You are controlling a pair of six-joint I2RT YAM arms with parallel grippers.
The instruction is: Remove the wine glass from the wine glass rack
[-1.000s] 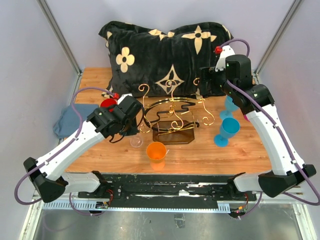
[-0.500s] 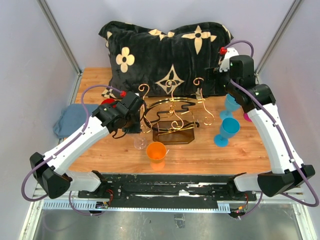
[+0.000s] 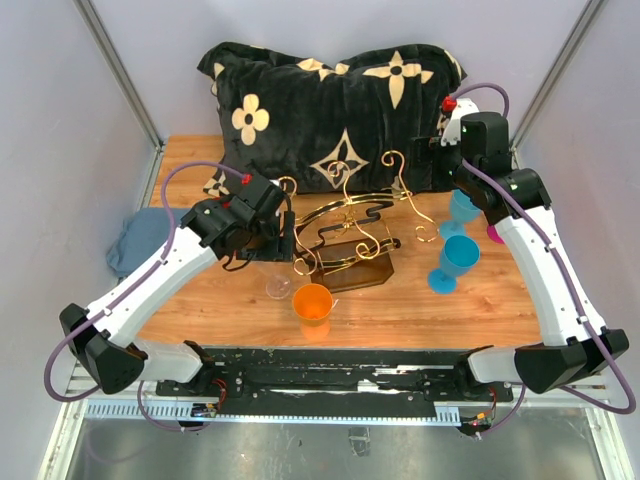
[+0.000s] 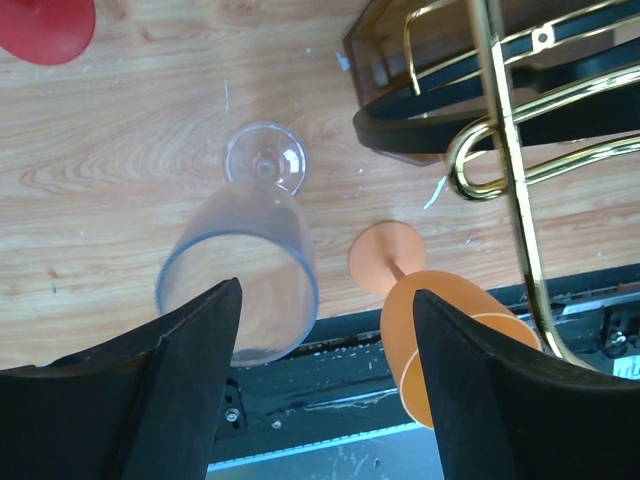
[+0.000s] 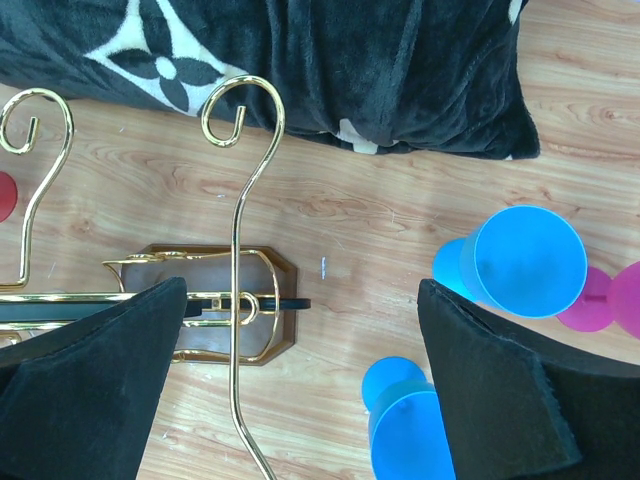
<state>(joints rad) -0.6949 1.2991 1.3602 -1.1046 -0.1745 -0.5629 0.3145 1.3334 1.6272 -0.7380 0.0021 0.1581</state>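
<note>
A clear wine glass (image 4: 245, 250) stands upright on the wooden table, just in front of the rack's left end and apart from it (image 3: 277, 288). The wine glass rack (image 3: 345, 232), gold scroll wire and black rails on a brown base, sits mid-table at a slant, and I see no glass hanging on it. My left gripper (image 3: 270, 238) hovers by the rack's left end, open (image 4: 330, 300), above the clear glass with nothing between its fingers. My right gripper (image 3: 425, 165) is open (image 5: 302, 290), high over the rack's right end (image 5: 240, 200).
An orange glass (image 3: 313, 300) stands right of the clear one. Two blue glasses (image 3: 455, 258) and a pink one (image 5: 600, 300) stand at the right, a red one (image 4: 45, 25) at the left. A black patterned cushion (image 3: 330, 110) fills the back; a grey-blue cloth (image 3: 135, 240) lies far left.
My left gripper has opened and let go of the clear glass, which now stands on the table. The left arm barely moved, and the rack has swung askew. The right arm barely moved.
</note>
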